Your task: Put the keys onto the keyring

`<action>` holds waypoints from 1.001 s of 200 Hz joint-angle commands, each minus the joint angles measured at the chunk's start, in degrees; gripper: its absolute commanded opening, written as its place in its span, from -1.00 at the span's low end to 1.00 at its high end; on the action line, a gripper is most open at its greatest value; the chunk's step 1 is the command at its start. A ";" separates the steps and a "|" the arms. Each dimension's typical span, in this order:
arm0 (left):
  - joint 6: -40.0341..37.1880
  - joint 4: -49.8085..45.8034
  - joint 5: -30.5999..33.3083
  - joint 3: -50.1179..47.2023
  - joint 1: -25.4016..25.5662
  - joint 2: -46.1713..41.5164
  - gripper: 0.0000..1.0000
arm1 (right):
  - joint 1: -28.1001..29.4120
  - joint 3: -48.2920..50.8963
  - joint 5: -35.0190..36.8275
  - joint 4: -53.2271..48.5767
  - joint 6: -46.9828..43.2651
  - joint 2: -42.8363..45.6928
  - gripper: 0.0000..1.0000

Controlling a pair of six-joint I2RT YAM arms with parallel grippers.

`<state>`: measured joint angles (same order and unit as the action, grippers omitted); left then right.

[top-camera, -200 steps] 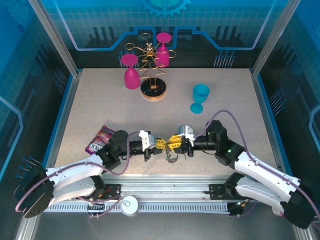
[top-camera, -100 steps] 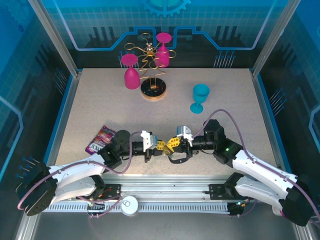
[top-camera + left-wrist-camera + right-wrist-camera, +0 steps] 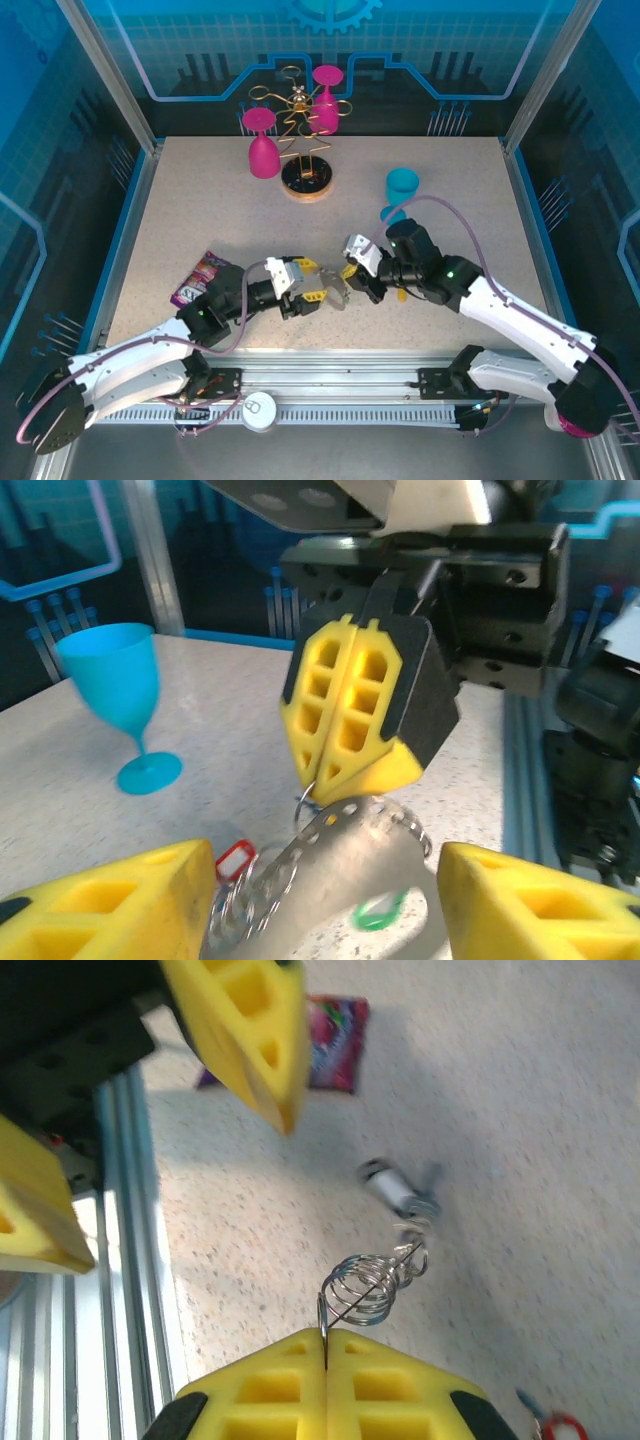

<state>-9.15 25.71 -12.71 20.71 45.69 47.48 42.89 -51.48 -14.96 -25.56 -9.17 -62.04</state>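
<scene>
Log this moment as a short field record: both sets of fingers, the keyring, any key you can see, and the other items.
left fingers: open, one on either side of the keyring
right fingers: shut, pinching a small ring of the keyring
keyring: grey loop below the right fingers, green tag beside it
red key: next to the keyring's small rings; whether attached is unclear
blue cup: upright on the table
purple packet: flat, near the left arm
</scene>
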 commanded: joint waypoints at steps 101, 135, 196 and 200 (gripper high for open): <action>-1.91 -0.18 -1.23 6.30 -0.90 8.26 -0.02 | 6.13 -27.98 11.52 -41.19 -1.24 -16.92 -1.00; -1.31 2.96 -5.36 7.52 -1.54 12.24 -0.08 | 6.17 -29.84 11.25 -42.81 -2.82 -18.42 -1.00; 0.26 4.93 -8.91 8.62 -2.67 15.75 -0.28 | 6.07 -28.01 7.82 -38.73 -10.25 -16.94 -1.00; 0.47 5.00 -9.41 8.77 -2.71 15.98 -0.30 | 6.06 -27.88 7.56 -38.27 -10.74 -16.87 -1.00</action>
<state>-10.04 27.88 -17.98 26.76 43.53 62.28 48.42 -79.50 -4.21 -65.54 -15.14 -80.27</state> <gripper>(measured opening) 0.366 0.061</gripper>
